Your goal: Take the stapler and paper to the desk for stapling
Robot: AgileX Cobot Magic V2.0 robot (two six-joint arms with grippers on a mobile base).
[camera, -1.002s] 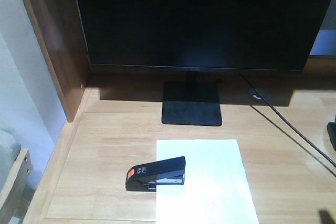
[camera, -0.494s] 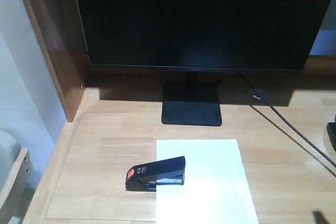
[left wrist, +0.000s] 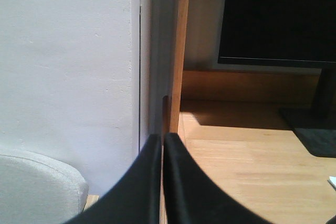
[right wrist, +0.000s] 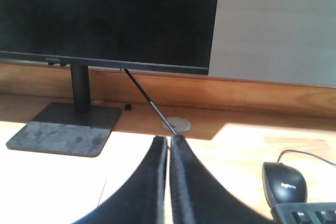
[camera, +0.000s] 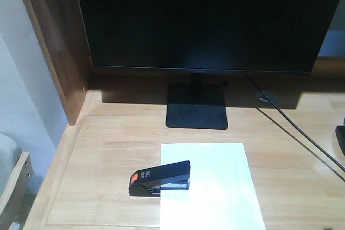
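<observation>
The black stapler [camera: 160,178] with its orange-red patch lies on the desk [camera: 113,149], its front end over the left edge of the white paper [camera: 215,187]. The sheet lies flat in front of the monitor stand. Neither gripper shows in the front view. In the left wrist view my left gripper [left wrist: 161,138] is shut with nothing in it, beside the desk's brown side panel [left wrist: 177,51]. My right gripper [right wrist: 169,140] is also shut and holds nothing, above the sunlit desktop [right wrist: 236,145] in front of the monitor; a bit of the stapler shows at the lower right corner of the left wrist view.
A large black monitor [camera: 205,20] on a flat stand [camera: 197,112] fills the back of the desk. A cable [camera: 294,133] runs from the monitor's lower edge to the right. A mouse [right wrist: 283,182] and keyboard [right wrist: 307,214] sit at right. A grey chair [left wrist: 37,187] stands left of the desk.
The dark tip at the lower right corner of the front view has slid down and almost out of frame. Stapler and paper have not moved.
</observation>
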